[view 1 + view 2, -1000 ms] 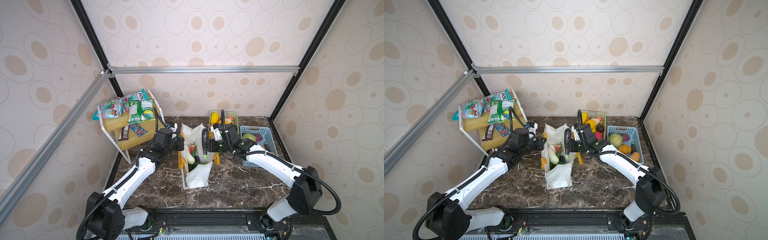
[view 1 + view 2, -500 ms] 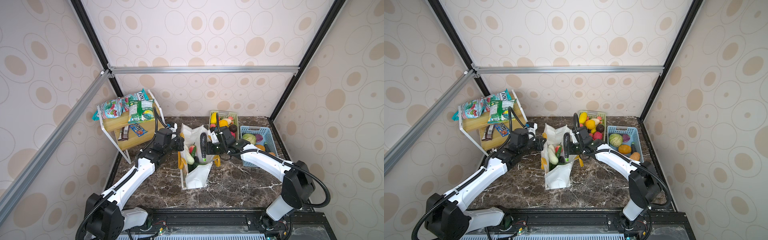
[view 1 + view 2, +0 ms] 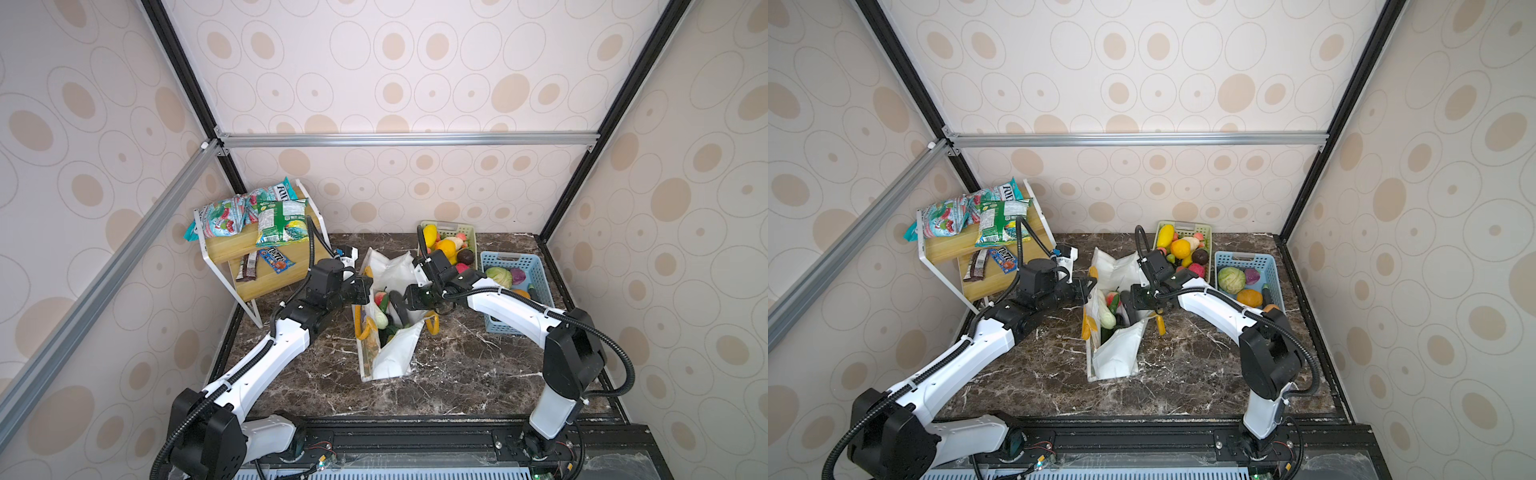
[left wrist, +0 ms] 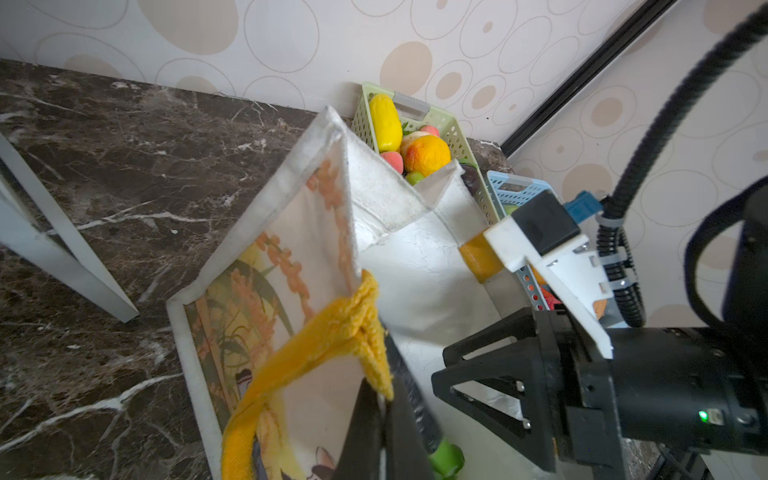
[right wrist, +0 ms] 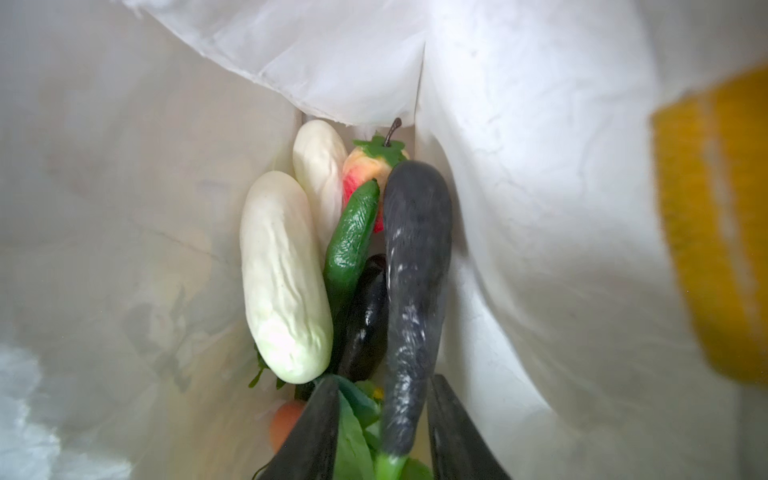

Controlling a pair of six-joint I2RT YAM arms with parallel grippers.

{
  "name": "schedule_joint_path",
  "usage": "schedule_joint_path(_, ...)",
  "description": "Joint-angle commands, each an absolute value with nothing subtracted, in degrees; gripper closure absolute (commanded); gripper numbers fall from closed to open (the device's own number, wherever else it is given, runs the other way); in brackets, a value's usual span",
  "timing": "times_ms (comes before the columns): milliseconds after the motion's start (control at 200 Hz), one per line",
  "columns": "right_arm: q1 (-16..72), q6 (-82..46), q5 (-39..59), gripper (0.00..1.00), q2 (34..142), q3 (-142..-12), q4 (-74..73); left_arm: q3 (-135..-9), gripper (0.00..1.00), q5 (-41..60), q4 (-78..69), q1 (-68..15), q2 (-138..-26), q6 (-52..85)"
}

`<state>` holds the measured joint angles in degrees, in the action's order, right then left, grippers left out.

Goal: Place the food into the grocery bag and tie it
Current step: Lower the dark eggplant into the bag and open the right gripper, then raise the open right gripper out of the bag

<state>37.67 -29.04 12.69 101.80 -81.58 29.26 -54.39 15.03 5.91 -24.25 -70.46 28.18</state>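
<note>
R gripper (image 5: 382, 380) is inside the grocery bag (image 3: 392, 357), jaws apart w/ the dark eggplant (image 5: 415, 249) lengthwise between them, not squeezed. L gripper (image 4: 380, 401) jaws are pinched together on the bag's yellow handle (image 4: 328, 332).

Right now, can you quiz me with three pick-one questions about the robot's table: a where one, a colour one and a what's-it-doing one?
1. Where is the round cabbage? A) green basket B) blue basket C) wooden shelf
2. What colour are the handles of the grocery bag? A) red B) yellow C) black
3. What is the left gripper doing? A) hanging open B) holding a snack packet C) pinching a bag handle
Answers: B, it lies there; B, the straps look yellow; C, its fingers are shut on one.
</note>
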Motion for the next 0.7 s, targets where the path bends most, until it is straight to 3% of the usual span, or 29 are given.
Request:
schedule_joint_path(0,38.28,-27.17,10.93,0.61,104.01,-83.02,33.14,-54.32,1.00,18.31,1.53,-24.73,-68.60,26.13)
schedule_joint_path(310,38.28,-26.95,10.21,0.59,107.48,-84.46,33.40,-54.42,1.00,18.94,1.15,-25.20,-68.95,25.58)
schedule_joint_path(695,38.20,-25.35,9.93,0.37,104.67,-85.87,35.82,-54.15,1.00,16.65,1.38,-25.20,-68.90,25.88)
